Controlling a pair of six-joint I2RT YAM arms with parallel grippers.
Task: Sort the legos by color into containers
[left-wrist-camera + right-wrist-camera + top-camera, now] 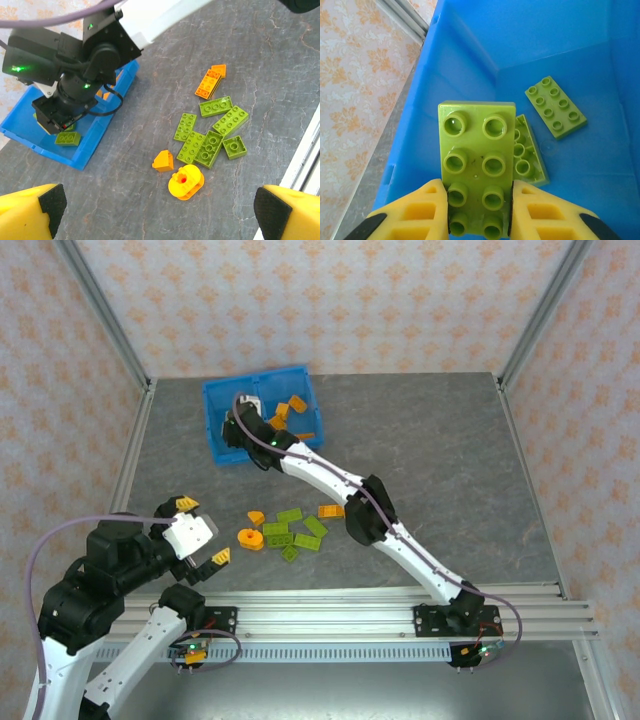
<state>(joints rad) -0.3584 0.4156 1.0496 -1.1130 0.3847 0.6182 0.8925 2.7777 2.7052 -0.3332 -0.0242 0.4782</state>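
Right claw (480, 207) clamped on lime brick (476, 150) over blue bin (560, 35), at 11 o'clock on surface (450, 460). Left claw (157, 215) apart, loose bricks (209, 148) at its 12 o'clock.

bin (213, 410) left compartment: hidden by right arm (330, 480) | second green brick (527, 155): half behind held brick (477, 150)

Your bin (212, 415) far left on the bench (450, 460), loose bricks (295, 525) before it, right pincer (480, 205) with brick (477, 145) over its left compartment, two bricks (555, 106) inside.
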